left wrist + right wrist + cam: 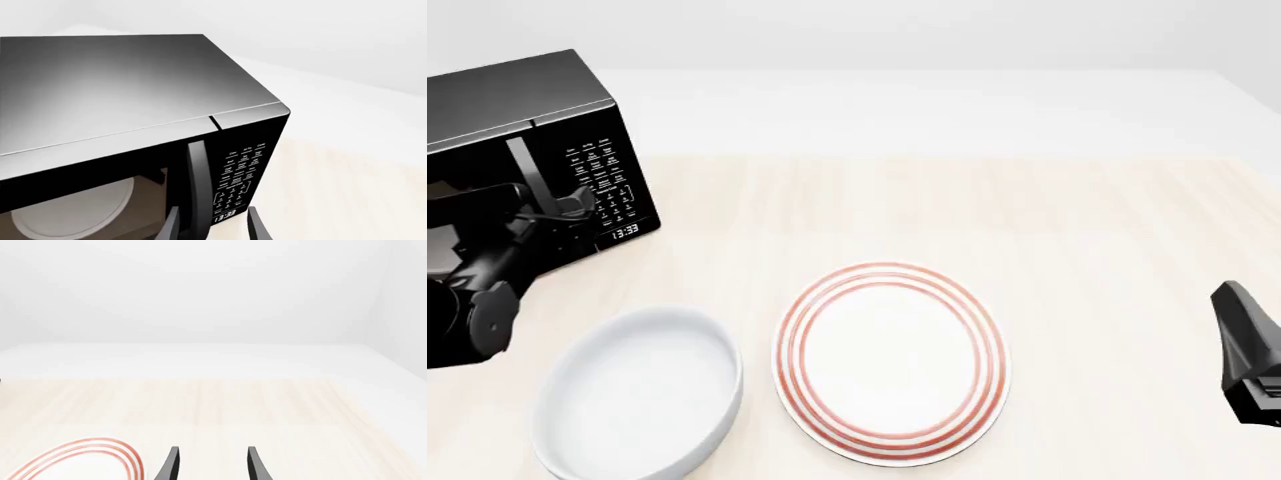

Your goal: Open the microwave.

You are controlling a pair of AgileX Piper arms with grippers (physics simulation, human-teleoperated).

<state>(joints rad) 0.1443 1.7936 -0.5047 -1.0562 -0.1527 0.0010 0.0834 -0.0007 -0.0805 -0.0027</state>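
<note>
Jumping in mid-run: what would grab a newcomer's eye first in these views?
The black microwave at the table's far left, its door shut, with the left gripper open just before its vertical handle. Then the red-ringed plate at near centre, with a white bowl to its left.

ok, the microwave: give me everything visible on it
The microwave is a large black box with a glossy top, standing upright at the table's far left, angled toward centre. Dark glass door, apparently shut, with a white turntable behind it. A vertical bar handle runs beside a white-lettered keypad; the clock reads 13:33. The left tool is open, fingers straddling the handle's lower end; contact cannot be confirmed.
</note>
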